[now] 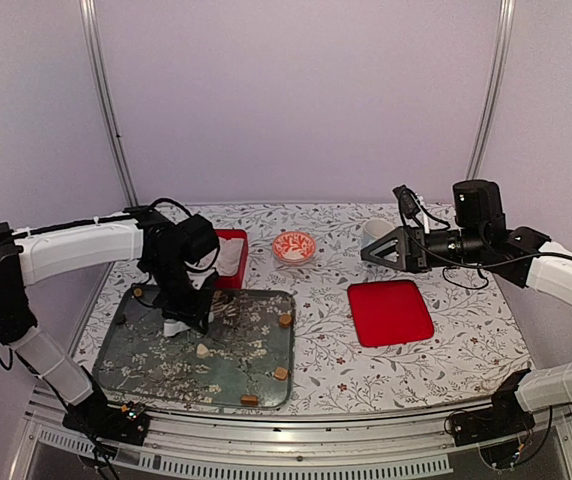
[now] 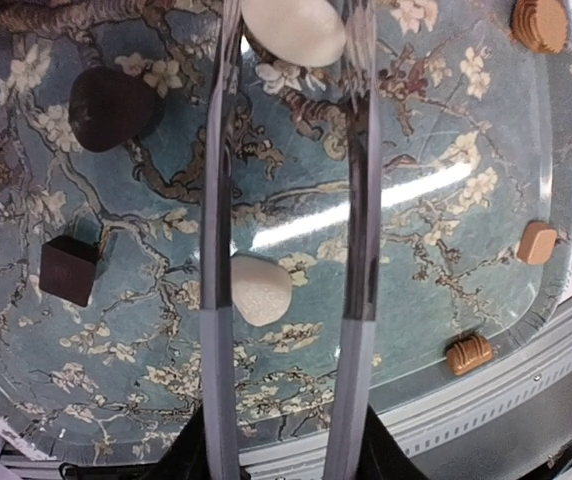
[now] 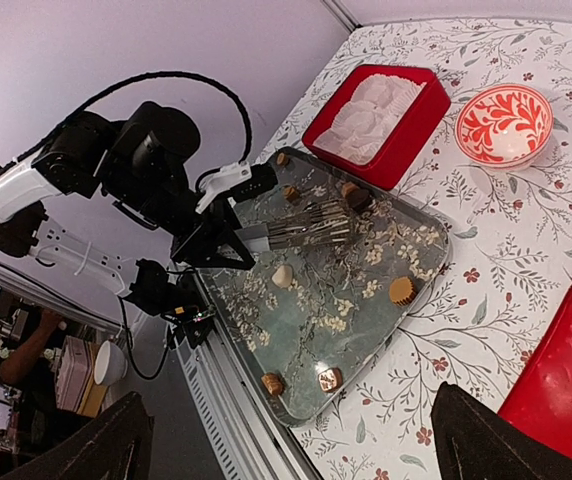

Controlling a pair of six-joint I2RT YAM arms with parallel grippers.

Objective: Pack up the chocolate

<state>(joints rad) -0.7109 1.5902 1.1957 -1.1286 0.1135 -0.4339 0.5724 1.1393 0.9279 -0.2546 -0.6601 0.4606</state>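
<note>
**A:** How far along is the packing?

**B:** In my judgement it is only at the start. The chocolate [image 1: 286,320] that I can see lies scattered on the tray [image 1: 146,365], in dark, caramel and cream pieces. The red box [image 3: 418,140] just behind the far edge of the tray shows only white paper cups. I see no piece inside it.

**A:** What is the left gripper doing?

**B:** The left gripper [image 1: 180,320] is low over the left half of the tray. Its jaws stand partly closed, with a cream piece [image 2: 291,30] between the tips. Whether they already press on it, I cannot tell. A second cream piece [image 2: 259,290] lies on the tray under the fingers, not gripped.

**A:** And the right one?

**B:** The right gripper [image 1: 371,252] hangs well to the right of the tray, wide open and holding nothing. The red lid [image 1: 390,312] lies flat, also to the right of the tray.

**A:** So what is left?

**B:** Nearly everything, I think. Each piece must go into the box, and then probably the lid goes on.
</note>
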